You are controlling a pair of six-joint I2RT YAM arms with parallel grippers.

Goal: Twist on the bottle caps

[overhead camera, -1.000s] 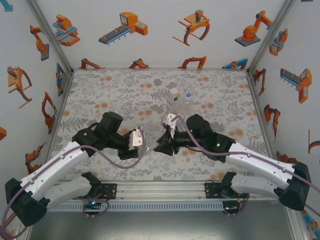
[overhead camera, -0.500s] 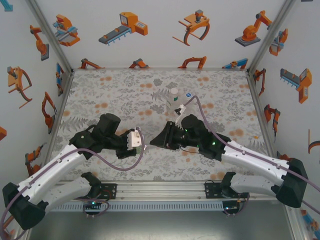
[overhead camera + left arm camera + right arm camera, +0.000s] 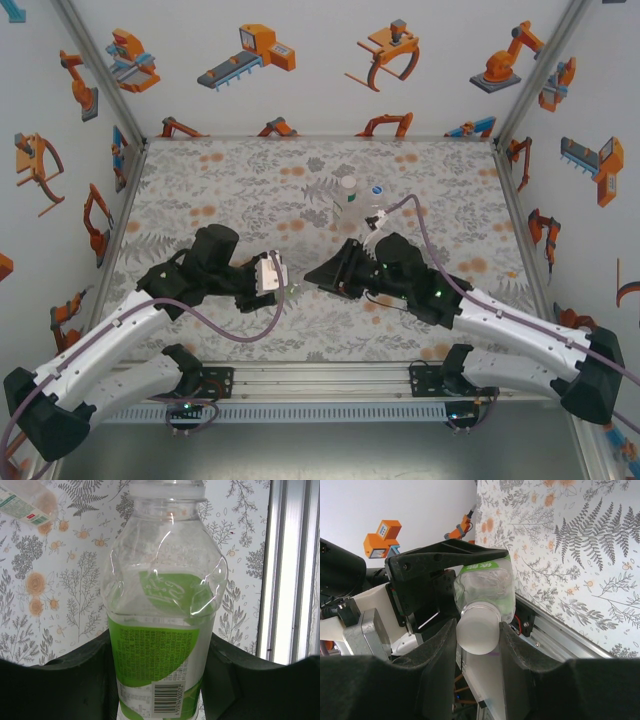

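Left gripper (image 3: 160, 655) clamps green-label bottle (image 3: 165, 580), held sideways between the arms | right gripper (image 3: 477, 647) pinches white cap (image 3: 476, 630) against its mouth | progress: 2 bottles (image 3: 348, 192) (image 3: 377, 205) standing farther back look capped; this last cap needs twisting tight.

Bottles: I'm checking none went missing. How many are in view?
3: two bottles stand together, far middle; the green-labelled bottle sits in the left gripper, its cap in the right gripper.

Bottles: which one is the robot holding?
The green-labelled bottle, clamped in the left end effector. The other two bottles stand untouched farther back on the table.
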